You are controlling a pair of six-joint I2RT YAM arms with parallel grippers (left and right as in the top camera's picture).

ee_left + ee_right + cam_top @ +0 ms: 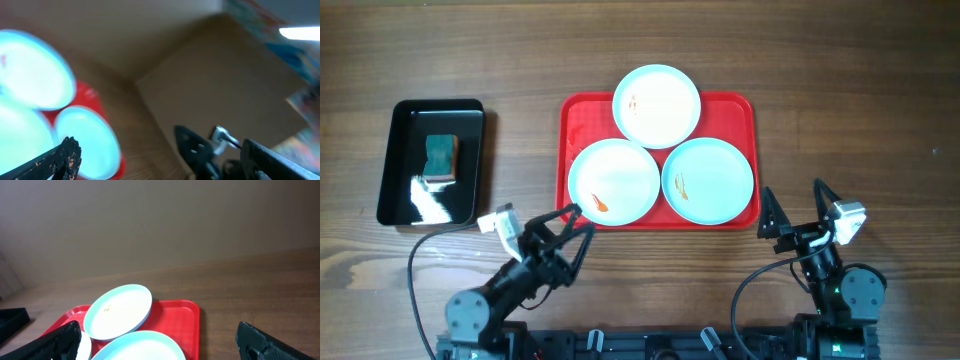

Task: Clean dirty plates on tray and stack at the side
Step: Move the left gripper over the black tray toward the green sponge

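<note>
Three plates (657, 105) on red tray (582, 120), black tray (390, 160) with sponge (441, 157) well left on desk (860, 100), left end effector (578, 222) and right end effector (792, 195) spread, empty, near red tray's front edge.

Bare table (850, 120) right of tray (582, 118)

Table (840, 90): wood, visible grain, matt, low sheen.
Red tray (563, 150), centre frame: plastic, smooth, slight gloss on rim.
Plates (656, 105): smooth, faint sheen; material not determinable; orange smears on surface.
Black tray (388, 170), left of frame: high gloss, bright white reflections.
Sponge (441, 157) in it: matt, teal top, brown side.
Left gripper (576, 222): black, matt; finger (67, 156) tip rough, orange-speckled.
</note>
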